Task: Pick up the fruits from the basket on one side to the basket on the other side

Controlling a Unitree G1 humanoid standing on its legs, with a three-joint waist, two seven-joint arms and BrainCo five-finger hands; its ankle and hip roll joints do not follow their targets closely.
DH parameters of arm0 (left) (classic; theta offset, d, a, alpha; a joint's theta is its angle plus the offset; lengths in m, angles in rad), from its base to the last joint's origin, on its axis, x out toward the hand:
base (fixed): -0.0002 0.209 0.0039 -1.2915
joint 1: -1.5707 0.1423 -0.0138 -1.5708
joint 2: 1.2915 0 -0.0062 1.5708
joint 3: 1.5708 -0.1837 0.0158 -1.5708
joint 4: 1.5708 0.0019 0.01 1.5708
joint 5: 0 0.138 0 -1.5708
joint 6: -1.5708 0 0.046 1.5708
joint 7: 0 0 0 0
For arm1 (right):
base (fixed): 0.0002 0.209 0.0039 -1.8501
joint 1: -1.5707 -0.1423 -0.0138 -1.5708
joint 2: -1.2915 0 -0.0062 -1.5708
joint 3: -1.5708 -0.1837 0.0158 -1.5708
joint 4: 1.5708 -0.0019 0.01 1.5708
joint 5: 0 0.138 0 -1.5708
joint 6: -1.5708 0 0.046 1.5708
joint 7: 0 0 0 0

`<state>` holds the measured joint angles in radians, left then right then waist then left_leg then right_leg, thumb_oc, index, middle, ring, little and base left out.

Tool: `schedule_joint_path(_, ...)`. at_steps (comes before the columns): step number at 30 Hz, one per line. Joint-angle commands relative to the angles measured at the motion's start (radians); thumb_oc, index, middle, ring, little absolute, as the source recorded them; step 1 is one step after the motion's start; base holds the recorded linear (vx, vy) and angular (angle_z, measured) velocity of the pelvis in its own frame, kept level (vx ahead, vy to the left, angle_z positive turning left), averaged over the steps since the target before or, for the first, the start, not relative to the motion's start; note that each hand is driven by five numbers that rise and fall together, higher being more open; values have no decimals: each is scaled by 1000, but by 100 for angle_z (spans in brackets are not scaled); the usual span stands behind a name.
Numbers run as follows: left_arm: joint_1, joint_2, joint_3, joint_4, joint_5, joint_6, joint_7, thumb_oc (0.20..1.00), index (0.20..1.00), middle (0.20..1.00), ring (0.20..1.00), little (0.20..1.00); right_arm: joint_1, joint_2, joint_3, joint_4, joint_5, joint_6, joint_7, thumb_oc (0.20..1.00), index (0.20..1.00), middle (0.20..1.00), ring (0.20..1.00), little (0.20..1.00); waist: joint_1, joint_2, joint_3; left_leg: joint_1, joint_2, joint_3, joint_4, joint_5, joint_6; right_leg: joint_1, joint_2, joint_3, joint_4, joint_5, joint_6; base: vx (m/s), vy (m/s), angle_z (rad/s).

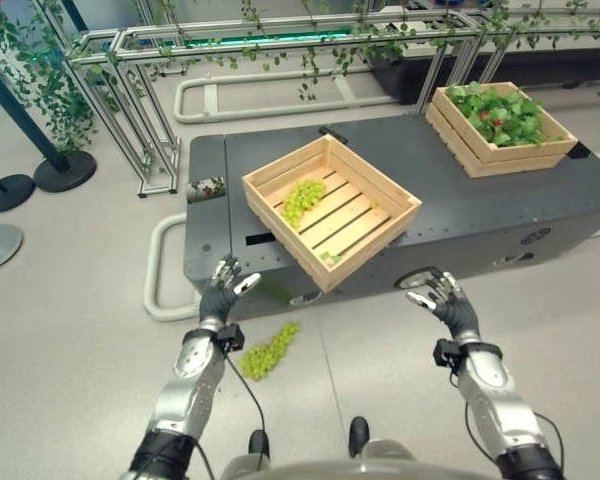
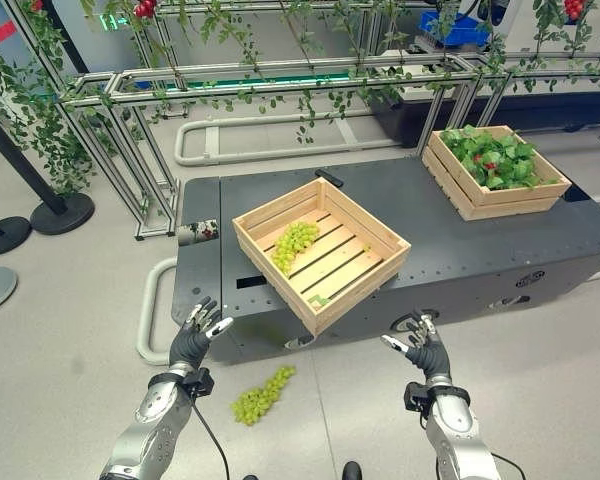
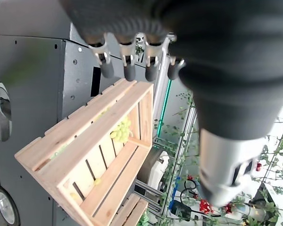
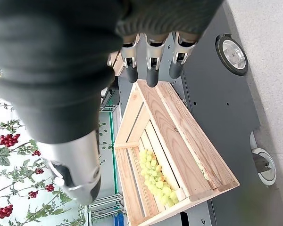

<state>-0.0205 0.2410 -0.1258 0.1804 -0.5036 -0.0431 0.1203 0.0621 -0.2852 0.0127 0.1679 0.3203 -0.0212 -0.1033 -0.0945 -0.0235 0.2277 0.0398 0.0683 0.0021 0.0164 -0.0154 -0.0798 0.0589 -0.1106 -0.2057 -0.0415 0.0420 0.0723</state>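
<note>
A wooden crate (image 1: 385, 215) sits tilted over the front edge of the dark platform (image 1: 540, 190), with a bunch of green grapes (image 1: 301, 198) inside it. A second bunch of green grapes (image 1: 268, 350) lies on the floor below, beside my left arm. A second crate (image 1: 500, 150) at the platform's far right holds green leaves and red fruit. My left hand (image 1: 223, 290) is open, high in front of the platform's left end. My right hand (image 1: 443, 298) is open, in front of and higher than the tilted crate's right corner. Neither hand holds anything.
Metal frames with leafy vines (image 1: 280, 45) stand behind the platform. A white bumper rail (image 1: 158, 270) wraps the platform's left end. Black round stand bases (image 1: 65, 170) sit on the floor at the far left.
</note>
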Motion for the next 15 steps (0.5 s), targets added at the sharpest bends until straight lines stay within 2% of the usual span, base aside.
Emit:
schedule_joint_path(1,-51,25,17,-19,2,-34,3,1000,1000,1000,1000,1000,-32,-10,-4,-50,-24,-37,-4,1000,1000,1000,1000,1000,2,4,-38,-67,28,31,115,-119,-1,-34,-70,-25,215,-247,67,0,0,0)
schedule_joint_path(15,-61,29,6,-17,21,-33,11,1000,1000,1000,1000,1000,-46,-9,1,-32,-39,-35,-11,1000,1000,1000,1000,1000,8,-24,-46,-64,19,32,117,-129,9,-39,-84,-27,227,-230,80,0,13,0)
